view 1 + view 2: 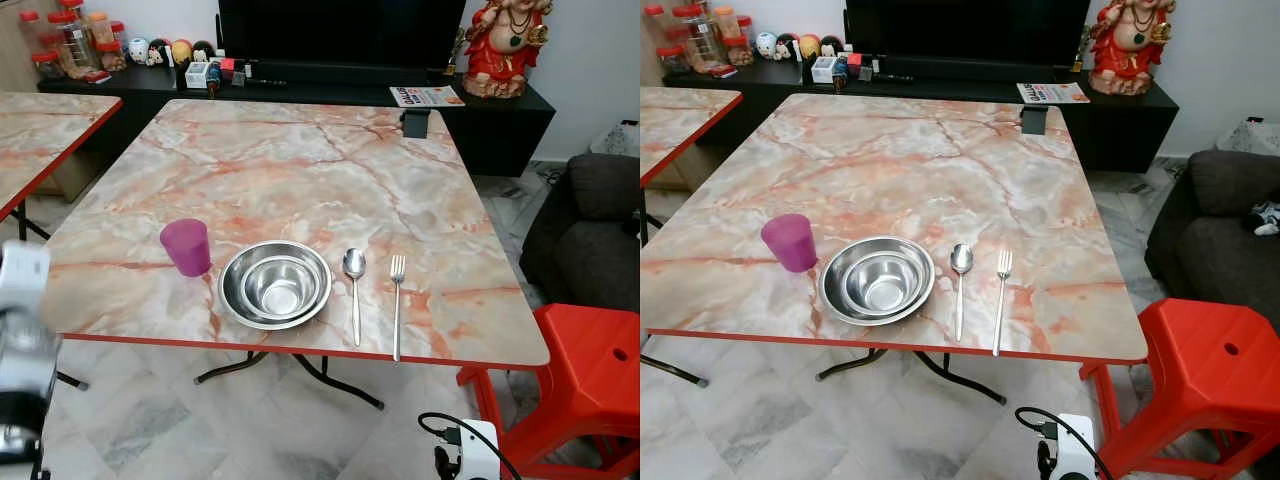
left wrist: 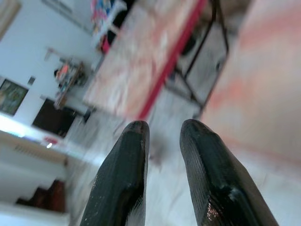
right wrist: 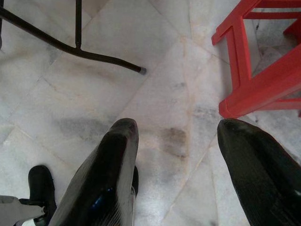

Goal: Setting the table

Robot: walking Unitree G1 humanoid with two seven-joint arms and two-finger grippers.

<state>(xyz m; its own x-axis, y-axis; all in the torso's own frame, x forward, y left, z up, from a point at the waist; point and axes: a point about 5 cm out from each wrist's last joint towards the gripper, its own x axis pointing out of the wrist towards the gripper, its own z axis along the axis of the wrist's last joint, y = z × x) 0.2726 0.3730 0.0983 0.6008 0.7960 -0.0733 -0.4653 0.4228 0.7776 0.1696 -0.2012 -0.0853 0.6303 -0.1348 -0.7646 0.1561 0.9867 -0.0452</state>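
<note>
One magazine (image 1: 427, 96), lettering illegible.

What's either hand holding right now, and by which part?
Nothing. The left hand is open with only blurred floor and table edge beyond it; the right hand is open over bare floor near the red stool.

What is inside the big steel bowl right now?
A smaller steel bowl sits nested inside the big steel bowl, and looks empty. The big bowl's bottom beneath it is covered.
</note>
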